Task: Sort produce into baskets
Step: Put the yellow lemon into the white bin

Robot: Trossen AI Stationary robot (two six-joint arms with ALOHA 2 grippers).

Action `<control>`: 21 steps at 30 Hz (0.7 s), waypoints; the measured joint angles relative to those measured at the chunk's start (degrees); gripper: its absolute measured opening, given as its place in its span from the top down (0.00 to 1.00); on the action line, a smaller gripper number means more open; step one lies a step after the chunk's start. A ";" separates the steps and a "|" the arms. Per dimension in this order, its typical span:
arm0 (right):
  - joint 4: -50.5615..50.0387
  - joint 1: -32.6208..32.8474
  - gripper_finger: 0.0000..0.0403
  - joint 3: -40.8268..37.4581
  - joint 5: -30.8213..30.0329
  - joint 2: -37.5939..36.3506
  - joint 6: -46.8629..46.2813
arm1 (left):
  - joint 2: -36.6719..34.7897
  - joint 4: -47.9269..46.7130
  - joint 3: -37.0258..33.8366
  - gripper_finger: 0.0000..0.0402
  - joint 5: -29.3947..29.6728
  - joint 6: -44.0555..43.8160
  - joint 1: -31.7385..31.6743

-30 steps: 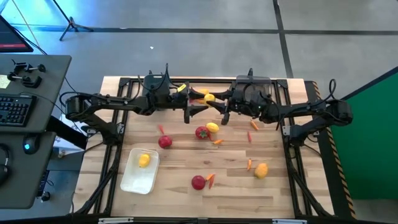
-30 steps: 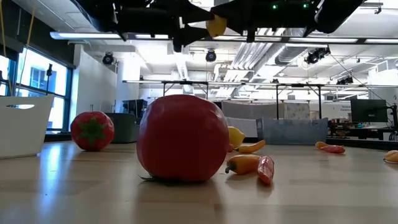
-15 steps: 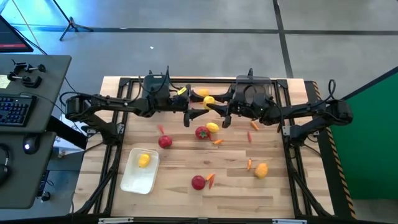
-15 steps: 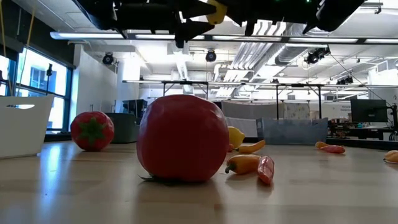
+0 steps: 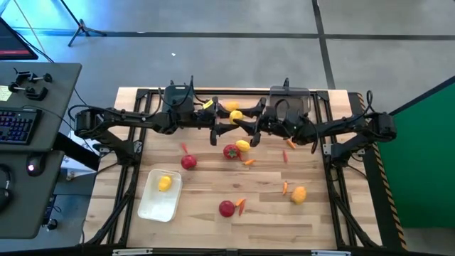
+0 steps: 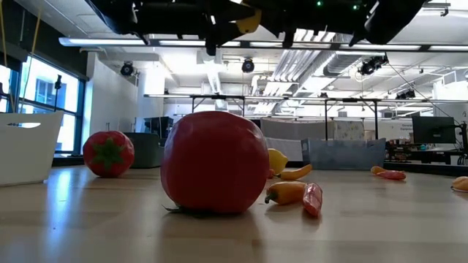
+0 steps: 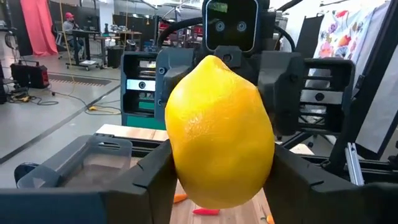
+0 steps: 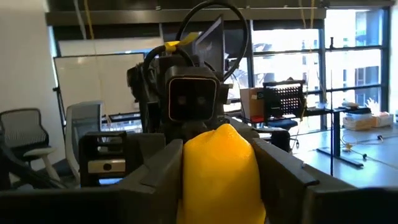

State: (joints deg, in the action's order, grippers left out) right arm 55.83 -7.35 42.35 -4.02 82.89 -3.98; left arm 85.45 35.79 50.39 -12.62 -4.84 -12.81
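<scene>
Midway over the back of the table [image 5: 313, 220], two robot arms meet nose to nose around a single lemon [image 5: 237, 115] — the fruit hangs in the air between them, well clear of the wood. The left gripper [image 7: 221, 155] is clamped on the lemon, its dark fingers [image 7: 155, 171] pressed against both flanks; the right gripper [image 8: 217, 165] brackets the same fruit from the other side, though whether it is gripping or has let go cannot be told. The step in hand looks like a hand-over on the way to a basket. To do it well, one side should be firmly seated before the other releases, and the releasing arm should draw straight back along its own line so as not to drag the rounded skin and twist the fruit loose. The receiving arm then wants a level carry to the white tray [image 5: 151, 208], near the front left, where another lemon [image 5: 165, 183] already lies. Below, tomatoes [image 5: 231, 151] and small orange pieces [image 5: 248, 162] lie scattered on the boards, unsorted — a dropped lemon would roll among them.
</scene>
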 joint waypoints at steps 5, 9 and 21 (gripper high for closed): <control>0.63 0.00 0.40 0.00 -2.03 -0.07 0.18 | -0.31 -2.45 0.00 0.61 -1.62 0.29 -1.04; -0.37 0.02 0.33 0.00 -2.19 -2.19 5.01 | -2.83 -8.02 0.00 0.61 -3.58 0.97 -1.67; -21.43 -1.06 0.43 0.02 -2.01 -9.07 10.44 | -18.74 -36.23 0.38 0.62 -1.66 4.54 -0.42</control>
State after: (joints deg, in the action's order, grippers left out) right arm 34.40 -8.41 42.37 -6.02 73.82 6.46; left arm 66.71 -0.44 50.77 -14.28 -0.30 -13.23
